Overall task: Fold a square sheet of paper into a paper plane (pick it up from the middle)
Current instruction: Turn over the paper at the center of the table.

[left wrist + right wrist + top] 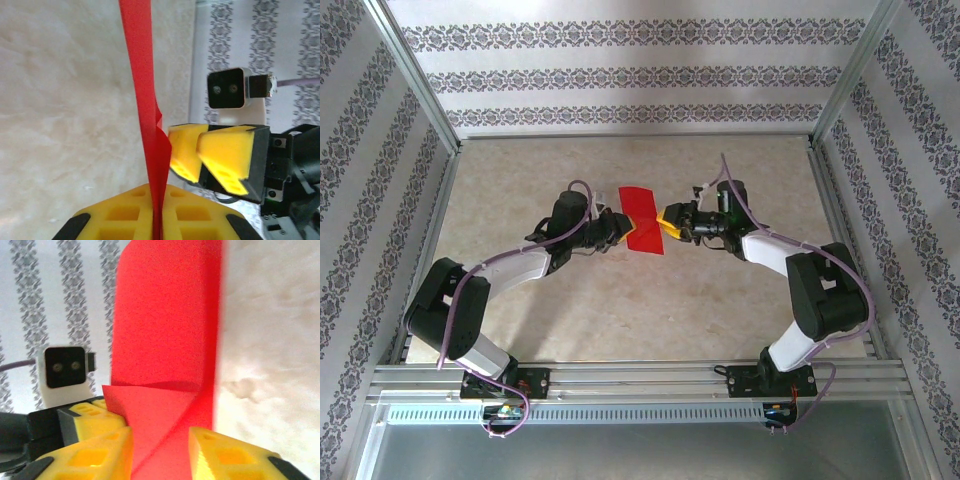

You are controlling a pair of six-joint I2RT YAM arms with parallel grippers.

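Note:
The red sheet of paper (642, 207) is held above the table's middle, folded into a long shape with a diagonal flap at its near end (165, 330). My left gripper (623, 230) comes from the left and is shut on the paper's left edge. In the left wrist view the paper (140, 75) stands edge-on, pinched between the yellow pads of the left gripper (161, 191). My right gripper (667, 222) faces it from the right. In the right wrist view the right gripper (161, 436) has its fingers apart, with the paper lying in the gap between them.
The beige marbled table (640, 310) is ringed by aluminium rails (640, 375) and patterned walls (620, 75). Both arms bend inward and their wrists nearly meet. The right gripper's fingers (227, 155) hang just right of the paper in the left wrist view.

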